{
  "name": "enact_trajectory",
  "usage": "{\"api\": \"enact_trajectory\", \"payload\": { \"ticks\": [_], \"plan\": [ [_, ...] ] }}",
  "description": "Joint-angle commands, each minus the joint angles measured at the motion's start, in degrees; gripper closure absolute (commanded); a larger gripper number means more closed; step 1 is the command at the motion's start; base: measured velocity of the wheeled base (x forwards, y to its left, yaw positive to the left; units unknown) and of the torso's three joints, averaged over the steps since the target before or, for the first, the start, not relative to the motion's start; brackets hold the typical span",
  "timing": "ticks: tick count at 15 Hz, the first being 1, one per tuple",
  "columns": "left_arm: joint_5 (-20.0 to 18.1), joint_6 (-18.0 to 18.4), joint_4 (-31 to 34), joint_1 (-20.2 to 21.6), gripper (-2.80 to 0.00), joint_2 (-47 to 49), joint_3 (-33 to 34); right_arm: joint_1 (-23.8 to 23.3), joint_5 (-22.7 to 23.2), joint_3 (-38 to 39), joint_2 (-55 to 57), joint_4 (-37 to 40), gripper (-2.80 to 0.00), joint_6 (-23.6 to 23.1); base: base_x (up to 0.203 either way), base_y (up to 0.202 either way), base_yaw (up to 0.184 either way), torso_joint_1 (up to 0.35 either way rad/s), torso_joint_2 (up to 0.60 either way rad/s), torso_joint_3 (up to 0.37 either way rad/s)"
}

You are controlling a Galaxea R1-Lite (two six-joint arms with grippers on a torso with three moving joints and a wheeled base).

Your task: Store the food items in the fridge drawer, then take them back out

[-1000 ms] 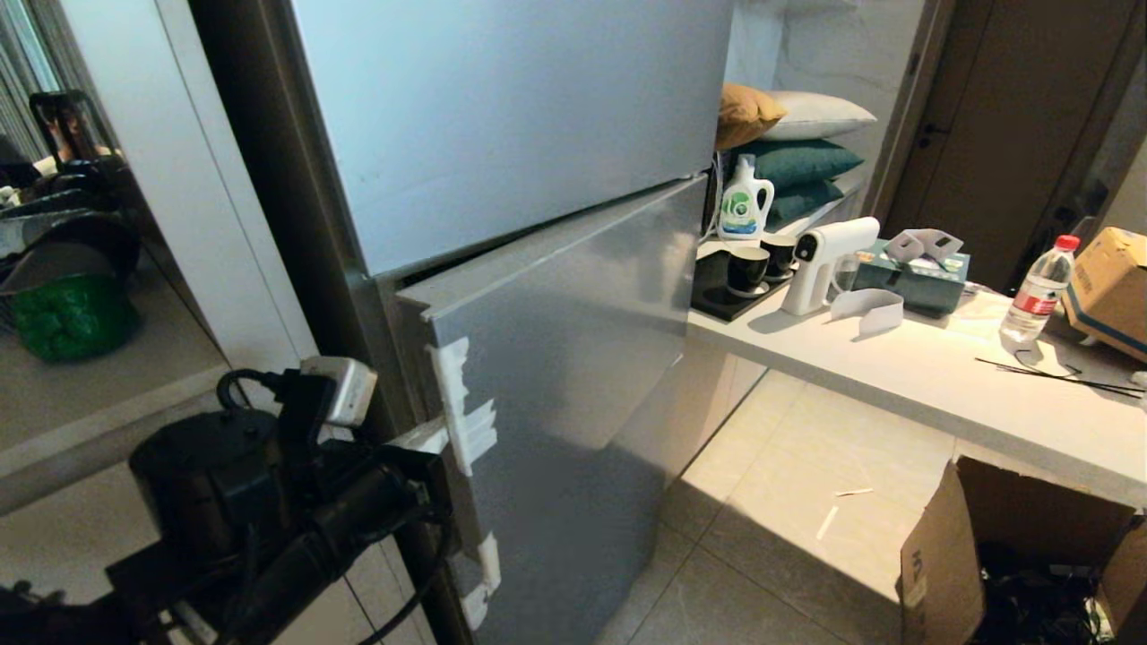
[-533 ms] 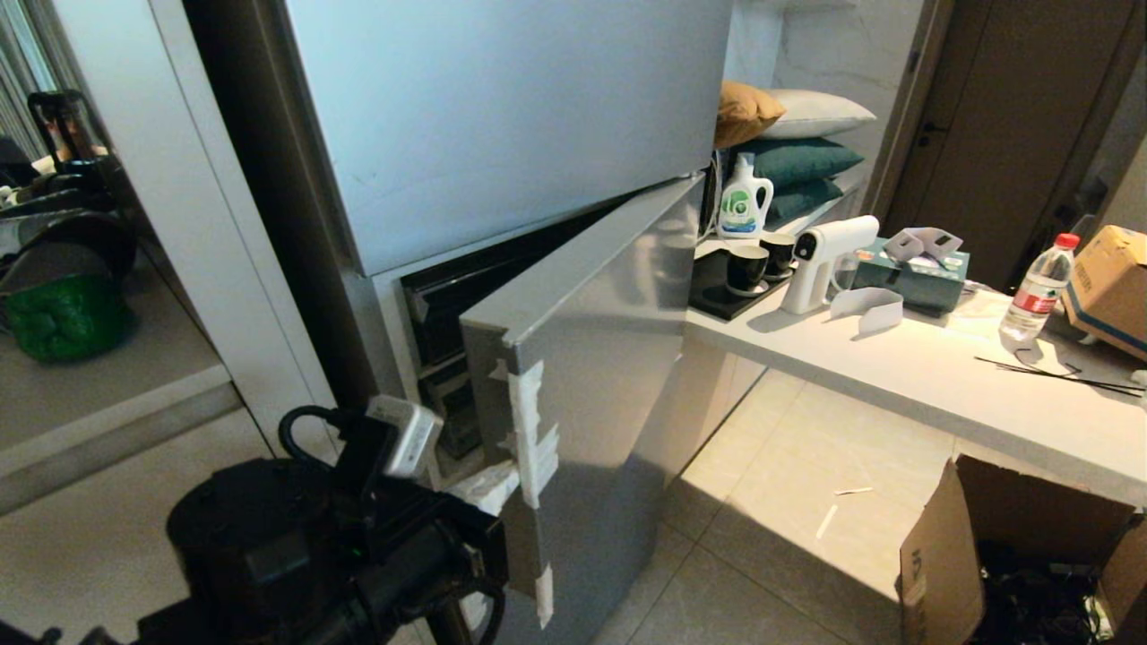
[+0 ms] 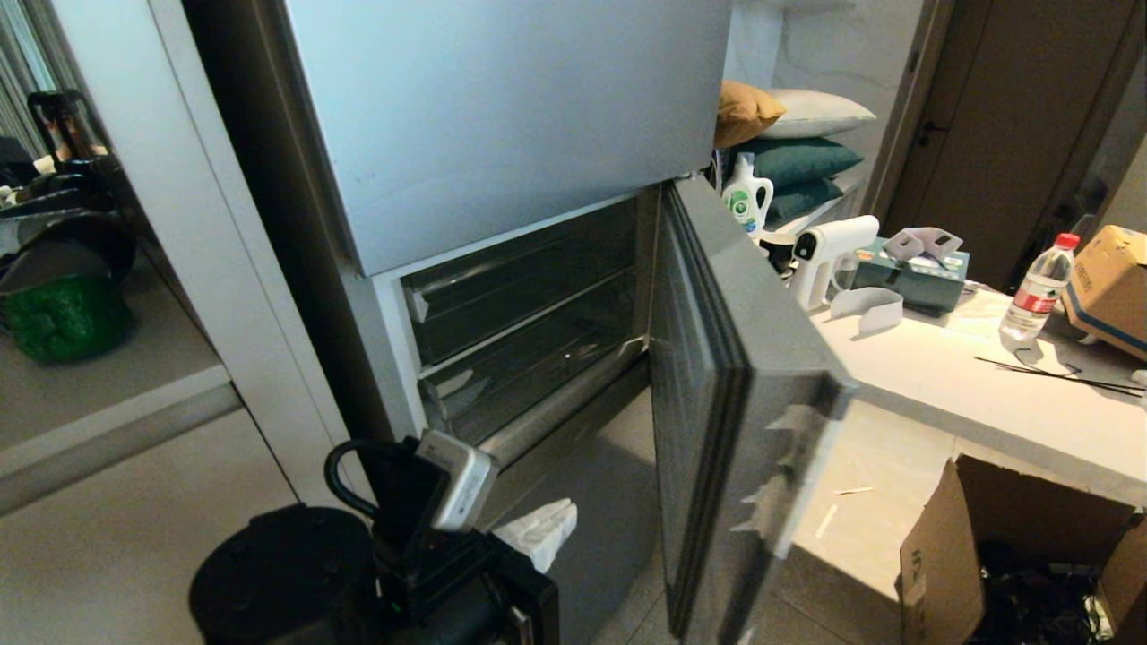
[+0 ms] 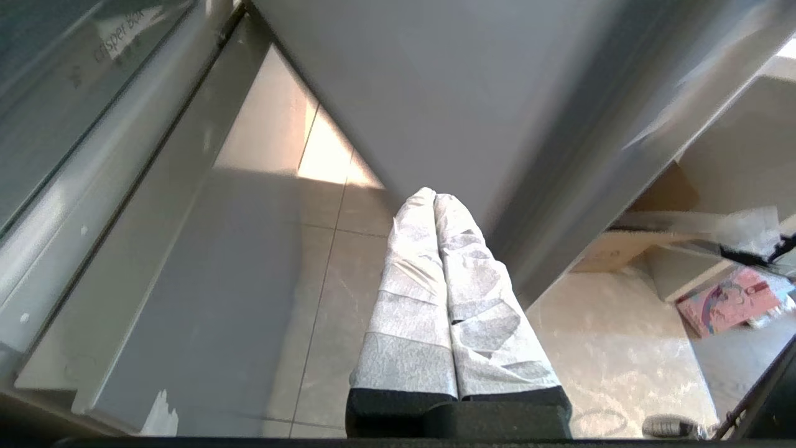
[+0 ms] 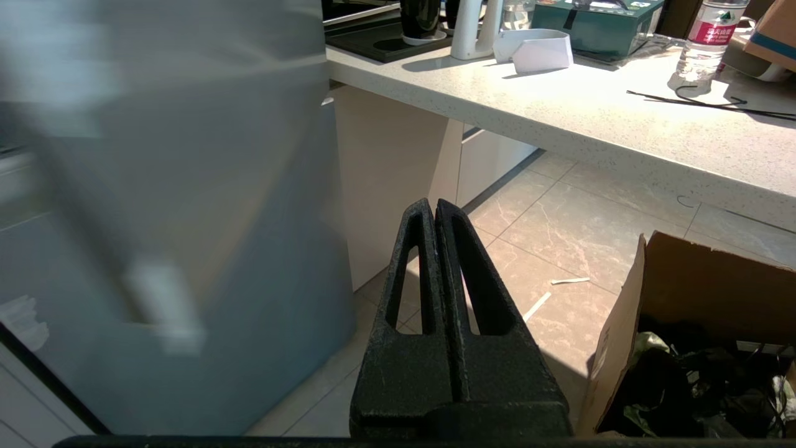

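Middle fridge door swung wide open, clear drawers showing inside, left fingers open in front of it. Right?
Not quite. The left gripper has its taped fingers pressed shut, with nothing between them; the left wrist view shows it. The rest holds: the middle fridge door stands wide open and the clear drawers show inside, per the head view.

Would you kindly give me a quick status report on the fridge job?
Left gripper shut, empty, low beside the fridge drawer. Right gripper shut, parked. Drawer panel swung open. No food in sight.
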Motion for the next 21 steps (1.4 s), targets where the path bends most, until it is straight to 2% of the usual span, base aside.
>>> {"api": "enact_trajectory", "payload": {
  "ticks": [1, 3, 6, 9, 15, 16, 17, 19, 21],
  "plan": [
    [0.5, -0.02, -0.43, -0.37, 0.0, -0.31, 0.32, 0.01, 0.0, 1.76, 0.02, -0.04, 0.0, -0.04, 0.0, 0.0, 0.0, 0.0, 0.0, 0.0],
    [3.31, -0.1, -0.57, 0.16, 0.0, -2.12, 0.96, 0.01, 0.0, 1.76, 0.02, -0.04, 0.0, -0.04, 0.0, 0.0, 0.0, 0.0, 0.0, 0.0],
    [3.96, 0.16, -0.56, 2.93, 0.0, -7.64, 1.8, 0.01, 0.0, 1.76, 0.02, -0.04, 0.0, -0.04, 0.0, 0.0, 0.0, 0.0, 0.0, 0.0],
    [4.02, 0.4, -0.52, 10.69, 0.0, -11.87, 2.65, 0.01, 0.0, 1.76, 0.02, -0.04, 0.0, -0.04, 0.0, 0.0, 0.0, 0.0, 0.0, 0.0],
    [4.41, 0.47, -0.14, 30.18, 0.0, -20.54, 7.08, 0.01, 0.0, 1.76, 0.02, -0.04, 0.0, -0.04, 0.0, 0.0, 0.0, 0.0, 0.0, 0.0],
    [5.15, 0.49, -0.1, 32.38, 0.0, -21.7, 8.32, 0.01, 0.0, 1.76, 0.02, -0.04, 0.0, -0.04, 0.0, 0.0, 0.0, 0.0, 0.0, 0.0],
    [7.44, 0.5, -0.09, 34.1, 0.0, -22.58, 9.69, 0.01, 0.0, 1.76, 0.02, -0.04, 0.0, -0.04, 0.0, 0.0, 0.0, 0.0, 0.0, 0.0],
    [12.06, 0.4, -0.13, 34.53, 0.0, -24.79, 11.72, 0.01, 0.0, 1.76, 0.02, -0.04, 0.0, -0.04, 0.0, 0.0, 0.0, 0.0, 0.0, 0.0],
    [13.15, 0.32, -0.09, 34.52, 0.0, -28.18, 13.7, 0.01, 0.0, 1.76, 0.02, -0.04, 0.0, -0.04, 0.0, 0.0, 0.0, 0.0, 0.0, 0.0]
  ]
}}
